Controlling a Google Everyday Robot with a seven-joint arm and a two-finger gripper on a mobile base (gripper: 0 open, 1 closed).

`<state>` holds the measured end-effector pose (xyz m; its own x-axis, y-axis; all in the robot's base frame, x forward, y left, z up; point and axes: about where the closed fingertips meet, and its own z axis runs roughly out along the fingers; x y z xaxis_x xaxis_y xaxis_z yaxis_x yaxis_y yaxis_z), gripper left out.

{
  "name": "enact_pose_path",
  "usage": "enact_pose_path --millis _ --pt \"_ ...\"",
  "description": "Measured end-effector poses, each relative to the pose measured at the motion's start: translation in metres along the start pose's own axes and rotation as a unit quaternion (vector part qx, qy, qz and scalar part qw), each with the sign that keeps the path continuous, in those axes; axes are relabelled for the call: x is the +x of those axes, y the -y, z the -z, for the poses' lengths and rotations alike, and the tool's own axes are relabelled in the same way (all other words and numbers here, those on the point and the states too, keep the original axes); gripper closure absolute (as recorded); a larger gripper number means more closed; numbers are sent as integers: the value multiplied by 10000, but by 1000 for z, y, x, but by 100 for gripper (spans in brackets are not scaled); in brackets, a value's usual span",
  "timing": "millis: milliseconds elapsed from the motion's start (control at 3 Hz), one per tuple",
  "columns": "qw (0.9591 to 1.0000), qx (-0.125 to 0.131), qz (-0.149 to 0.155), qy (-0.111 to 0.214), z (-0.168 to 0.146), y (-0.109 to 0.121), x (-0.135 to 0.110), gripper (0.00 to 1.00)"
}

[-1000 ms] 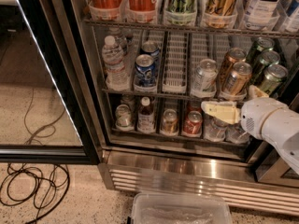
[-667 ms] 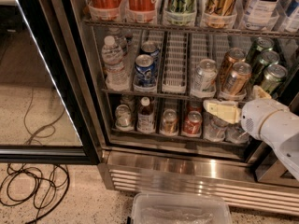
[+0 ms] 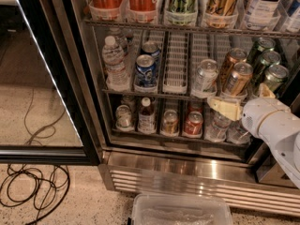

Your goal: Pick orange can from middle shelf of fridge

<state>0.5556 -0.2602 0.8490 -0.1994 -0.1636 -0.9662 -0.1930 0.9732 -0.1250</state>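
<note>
Camera view. Gripper [image 3: 238, 100] spread wide, empty (cream fingers [image 3: 225, 109] apart), just at 6 o'clock from the orange can [image 3: 237, 78], upright on the middle shelf [image 3: 176, 74], fridge's [image 3: 187, 172] 3 o'clock side.

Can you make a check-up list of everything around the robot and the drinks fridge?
Surface: middle shelf, a wire rack with white lane trays, inside the open fridge.
Job's things: two orange cans, one behind the other, right of a silver can; neither is grasped.
Clutter: water bottle, blue cans, green cans; more drinks above and below.
Grippers: pincer just below the front orange can, by the shelf's front edge.
Cables: black cables looped on the floor, lower left.
Surroundings: glass door open at left; clear plastic bin on the floor.
</note>
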Motion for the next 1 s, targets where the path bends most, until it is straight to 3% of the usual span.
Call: enact_pose_path --millis 1000 --pt "9996 235 40 174 -31 14 -2 23"
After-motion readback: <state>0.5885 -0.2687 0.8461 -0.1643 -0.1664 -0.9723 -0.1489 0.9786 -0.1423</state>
